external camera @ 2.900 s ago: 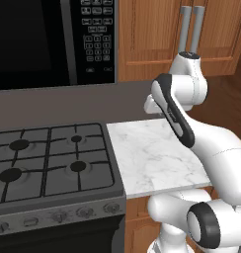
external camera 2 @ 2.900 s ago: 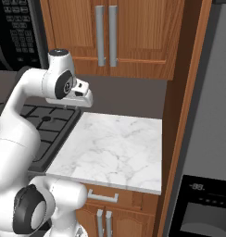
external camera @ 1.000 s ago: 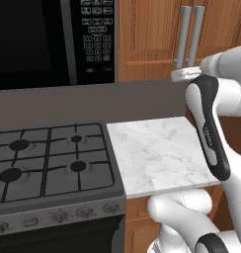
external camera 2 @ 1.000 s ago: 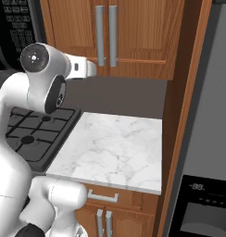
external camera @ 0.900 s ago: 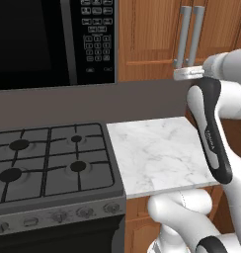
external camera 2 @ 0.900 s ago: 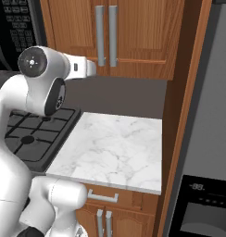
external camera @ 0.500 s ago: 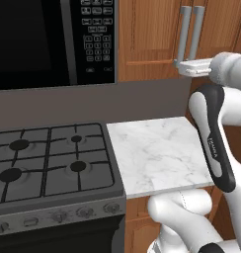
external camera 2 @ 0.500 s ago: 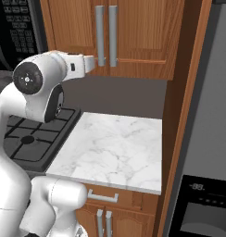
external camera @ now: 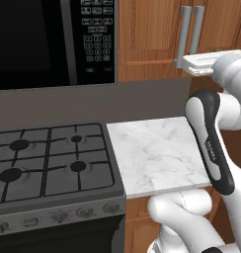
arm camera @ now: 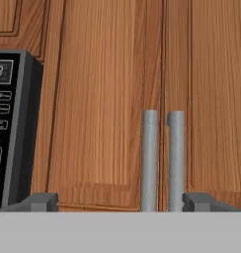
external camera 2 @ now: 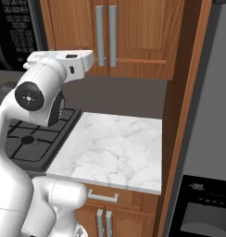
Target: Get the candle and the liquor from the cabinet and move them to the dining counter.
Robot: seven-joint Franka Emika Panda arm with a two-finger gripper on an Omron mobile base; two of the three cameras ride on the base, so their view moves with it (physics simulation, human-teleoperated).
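a: the tool [arm camera: 122, 202] is released, jaws wide, holding nothing; hand view faces the shut cabinet [arm camera: 102, 99], its grey handles [arm camera: 162, 158] between the fingertips [arm camera: 41, 201].

b: left base view?

a: hand beside those handles, above the marble worktop [external camera: 157, 153].

b: right base view?

a: the same, from the left.

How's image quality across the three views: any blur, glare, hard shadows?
Left base view: sharp, flat even light, no glare on the microwave. Right base view: slightly soft, faint shading under the cabinet, marble slab evenly lit. Hand view: soft and pixelated, cabinet handles blurry-edged, no shadows.
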